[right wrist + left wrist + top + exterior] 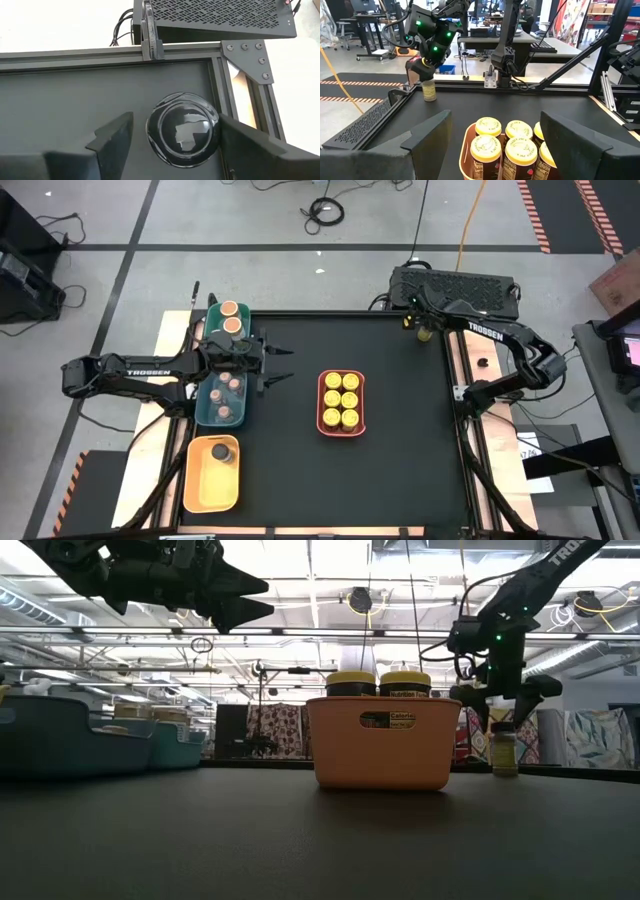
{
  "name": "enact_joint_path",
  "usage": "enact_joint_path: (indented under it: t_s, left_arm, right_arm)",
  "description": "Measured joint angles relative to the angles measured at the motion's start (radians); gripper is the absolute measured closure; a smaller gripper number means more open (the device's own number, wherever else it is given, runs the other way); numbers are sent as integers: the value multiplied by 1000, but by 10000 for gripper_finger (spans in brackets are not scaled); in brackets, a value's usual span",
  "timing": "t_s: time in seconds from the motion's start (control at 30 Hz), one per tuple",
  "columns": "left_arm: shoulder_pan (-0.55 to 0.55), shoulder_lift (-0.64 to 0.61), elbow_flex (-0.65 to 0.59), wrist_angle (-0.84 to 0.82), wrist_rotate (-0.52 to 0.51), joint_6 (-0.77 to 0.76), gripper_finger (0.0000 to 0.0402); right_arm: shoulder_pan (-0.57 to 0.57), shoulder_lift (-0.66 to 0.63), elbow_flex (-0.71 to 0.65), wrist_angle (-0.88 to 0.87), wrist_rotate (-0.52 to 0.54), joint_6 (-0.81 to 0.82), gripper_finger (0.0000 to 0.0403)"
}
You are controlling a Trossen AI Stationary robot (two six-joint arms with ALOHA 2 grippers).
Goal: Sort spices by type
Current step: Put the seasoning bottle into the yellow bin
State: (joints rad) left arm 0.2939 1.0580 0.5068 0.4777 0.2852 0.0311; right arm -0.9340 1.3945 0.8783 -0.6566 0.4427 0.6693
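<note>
Fingers of the right gripper (pixel 172 137) stand either side of a black-lidded jar (pixel 183 128) at the far right corner of the bench (pixel 400 430); the right wrist view shows the two dark fingers (pixel 112 137) flanking the glossy round lid with a slim gap on the left side only, so they are fairly narrow around it, and whether they already touch the jar cannot be told. In the low view this jar (pixel 505 749) stands upright on the bench surface beneath the right gripper (pixel 503 700), and the left wrist view shows it (pixel 428 90) close to the bench's edge rail. Nothing stands between the jar and the coral tray (pixel 341 403) in the middle of the bench, which holds six yellow-lidded jars (pixel 340 400) in two rows of three. On the left side, a green tray (pixel 215 330) carries two jars with tan-orange lids (pixel 231 318), a teal tray (pixel 208 408) just nearer holds small pinkish-lidded jars (pixel 229 393), and a yellow tray (pixel 205 480) at the near left holds one dark-lidded jar (pixel 222 450). The left gripper (pixel 275 366) hangs above the bench beside the green and teal trays, its fingers (pixel 427 137) spread apart and holding nothing.
</note>
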Motion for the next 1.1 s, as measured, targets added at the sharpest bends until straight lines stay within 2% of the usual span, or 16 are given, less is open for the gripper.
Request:
enact_joint_path:
  t_s: [0.37, 0.6, 0.9, 1.1]
  left_arm:
    - [0, 0, 0, 0, 0, 1, 96]
    - [0, 0, 0, 2, 0, 1, 96]
    - [0, -1, 0, 3, 0, 1, 96]
    - [2, -47, 0, -71, -1, 3, 96]
  right_arm:
    - [9, 0, 1, 4, -15, -15, 222]
    - [87, -14, 28, 54, -113, -33, 222]
    - [299, -5, 255, 32, -111, -37, 217]
    - [459, 108, 433, 26, -61, -61, 215]
